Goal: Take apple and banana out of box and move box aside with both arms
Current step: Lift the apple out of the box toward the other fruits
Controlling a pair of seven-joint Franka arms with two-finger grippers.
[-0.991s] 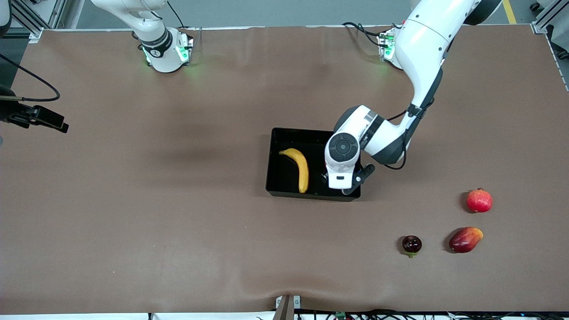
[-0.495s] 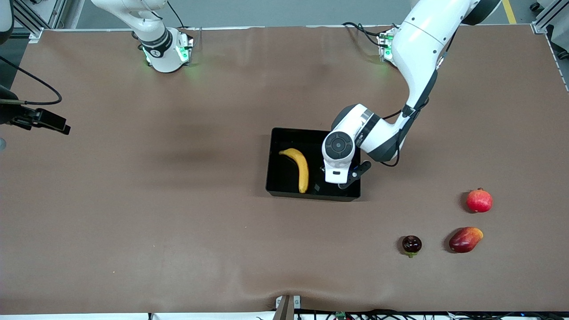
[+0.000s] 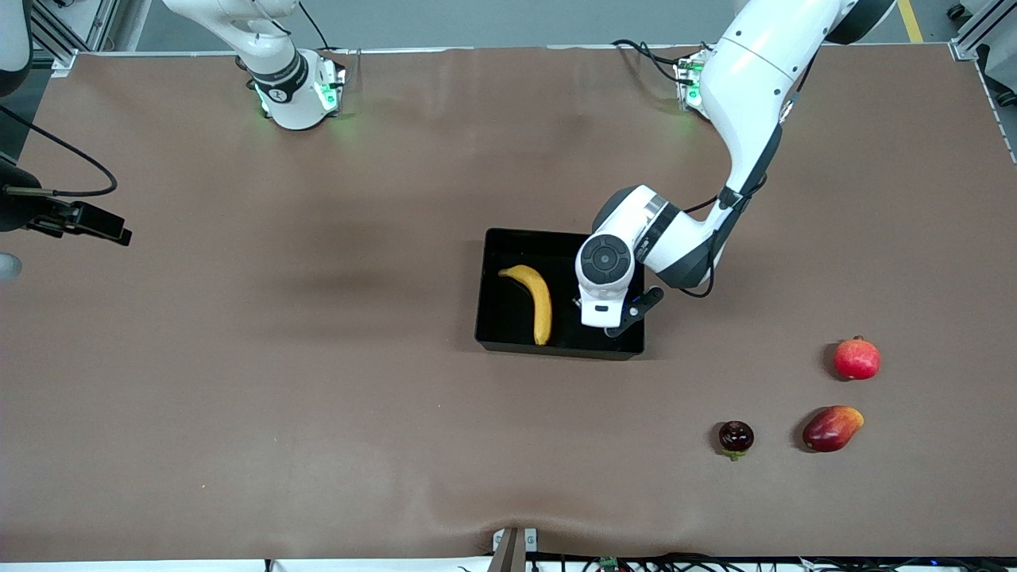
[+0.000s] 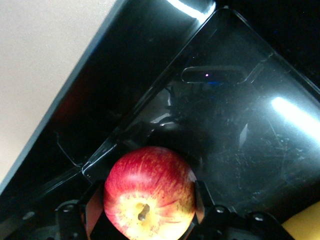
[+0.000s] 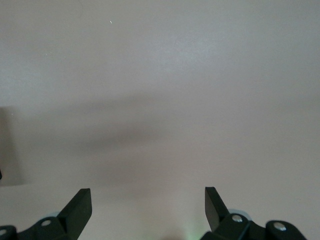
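Note:
The black tray (image 3: 556,236) sits mid-table with the yellow banana (image 3: 539,299) lying in it. My left gripper (image 4: 148,206) is inside the tray beside the banana, shut on the red-and-yellow apple (image 4: 150,182), stem toward the camera. The tray's glossy wall (image 4: 125,85) and a tip of the banana (image 4: 306,226) show in the left wrist view. In the front view the left wrist (image 3: 608,274) hides the apple and fingers. My right gripper (image 5: 145,202) is open and empty over bare table at the right arm's end (image 3: 95,225).
Three loose fruits lie toward the left arm's end, nearer the front camera than the tray: a round red fruit (image 3: 856,358), a red-orange mango (image 3: 832,428) and a dark maroon fruit with green stem (image 3: 736,438). The brown table cover (image 3: 318,397) is wide.
My left gripper with the apple has shifted a little over the tray, toward the banana and the bases, then held still. My right gripper has sunk slightly over the table.

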